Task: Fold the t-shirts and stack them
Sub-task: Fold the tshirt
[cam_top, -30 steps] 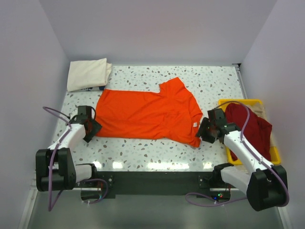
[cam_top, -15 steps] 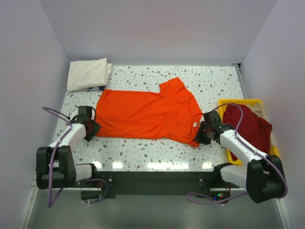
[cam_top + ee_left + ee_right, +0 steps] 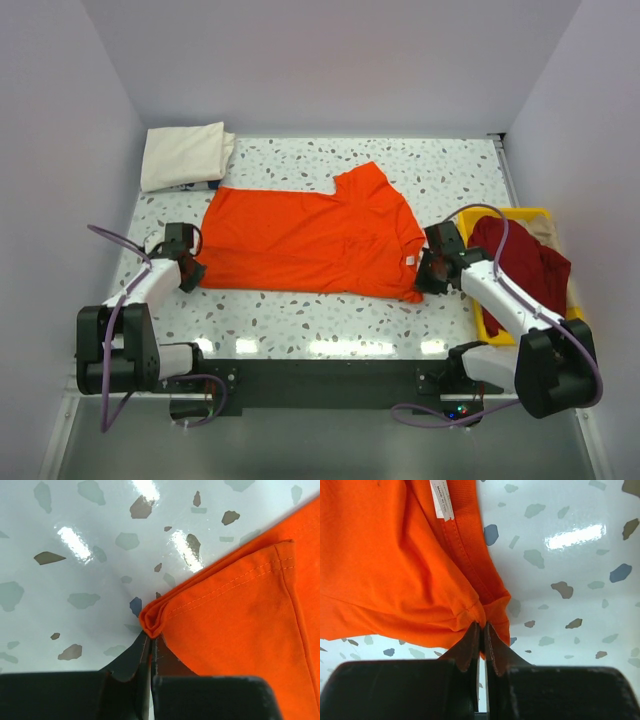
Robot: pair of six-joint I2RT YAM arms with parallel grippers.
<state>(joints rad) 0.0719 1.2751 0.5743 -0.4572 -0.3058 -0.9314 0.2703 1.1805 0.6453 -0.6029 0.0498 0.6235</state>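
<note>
The orange t-shirt (image 3: 310, 240) lies spread flat on the speckled table, its white neck label (image 3: 409, 259) near the right end. My left gripper (image 3: 192, 272) is shut on the shirt's near-left hem corner (image 3: 152, 622), which bunches between its tips. My right gripper (image 3: 424, 277) is shut on the shirt's near-right corner (image 3: 485, 617) by the collar, just below the label (image 3: 441, 499). A cream t-shirt (image 3: 183, 155) lies folded at the back left. A dark red t-shirt (image 3: 520, 265) is heaped in the yellow tray (image 3: 500, 215) on the right.
The yellow tray stands against the right wall, just behind my right arm. White walls close in the table on the left, back and right. Bare speckled table (image 3: 440, 170) shows behind the orange shirt and along the near edge (image 3: 300, 320).
Both grippers have closed from open onto the orange shirt's near corners. The right gripper closed in place; the shirt itself has barely shifted.
</note>
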